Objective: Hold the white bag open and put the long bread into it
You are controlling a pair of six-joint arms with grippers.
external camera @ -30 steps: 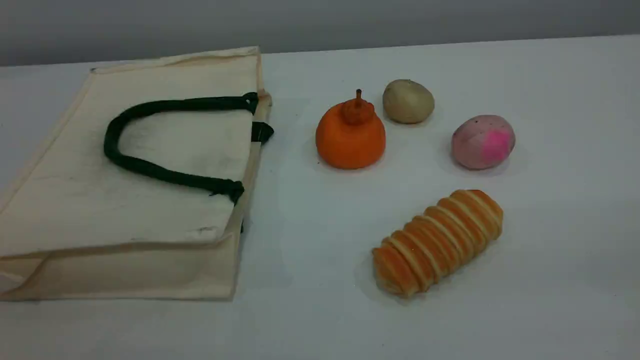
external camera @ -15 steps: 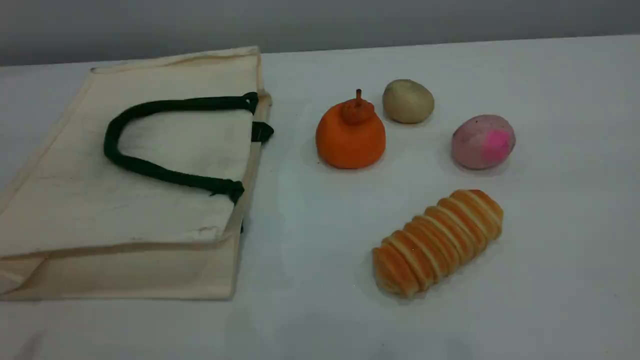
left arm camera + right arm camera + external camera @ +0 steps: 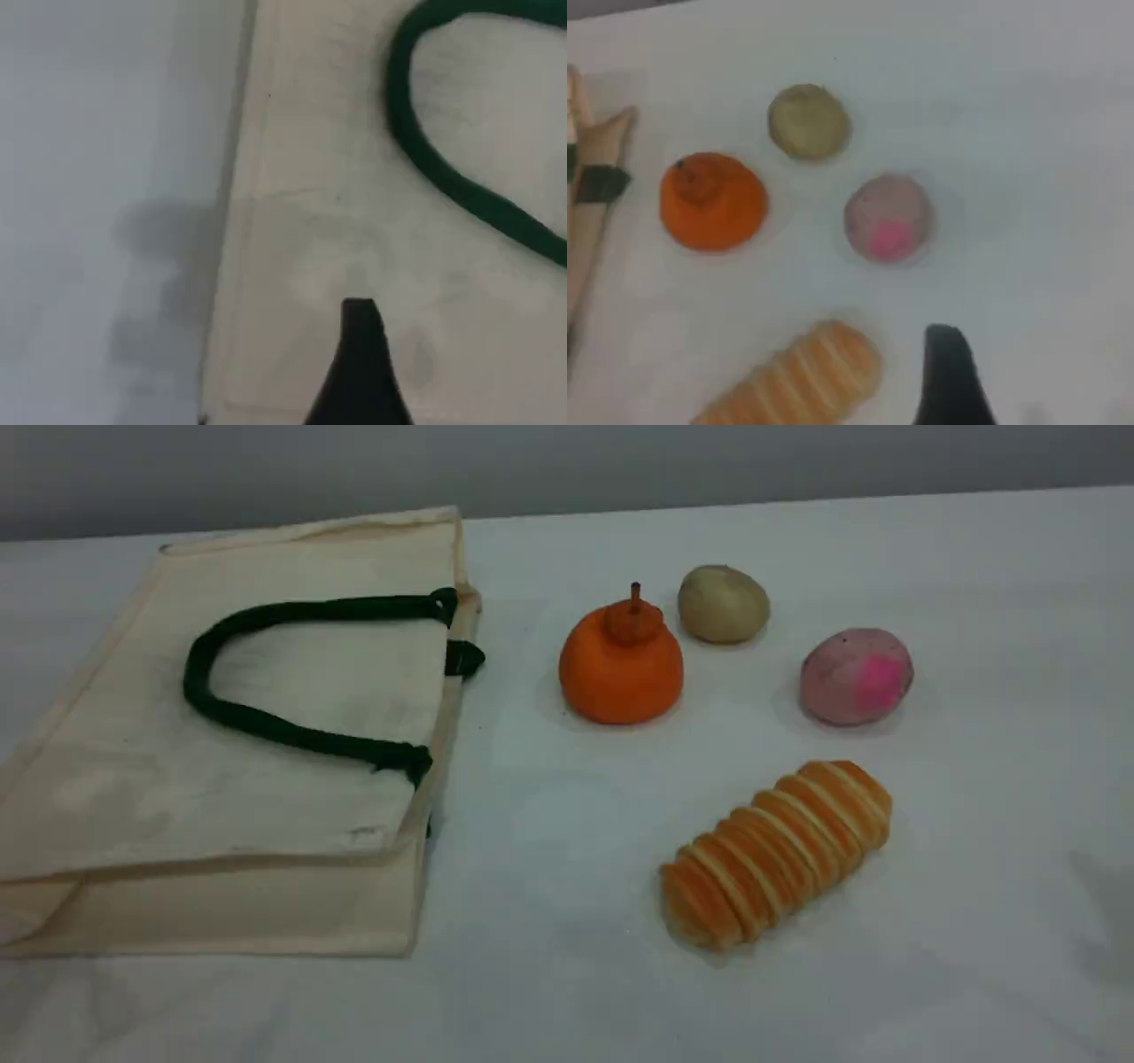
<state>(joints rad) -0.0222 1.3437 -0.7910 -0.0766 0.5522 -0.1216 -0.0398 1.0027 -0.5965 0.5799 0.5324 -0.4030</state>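
The white bag (image 3: 221, 779), creased cream canvas with a green rope handle (image 3: 266, 726), lies flat at the table's (image 3: 567, 992) left; the long bread (image 3: 775, 855), ridged golden-orange, lies apart on the right, unmoved since earlier; fresh shadows now fall along the near edge; left gripper (image 3: 359, 372) above the canvas, seemingly spread wide; right gripper's (image 3: 950, 376) gap I cannot tell.

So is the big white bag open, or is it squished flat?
Squished flat. The white bag lies on its side on the table, its mouth edges pressed together, one green handle lying across the top.
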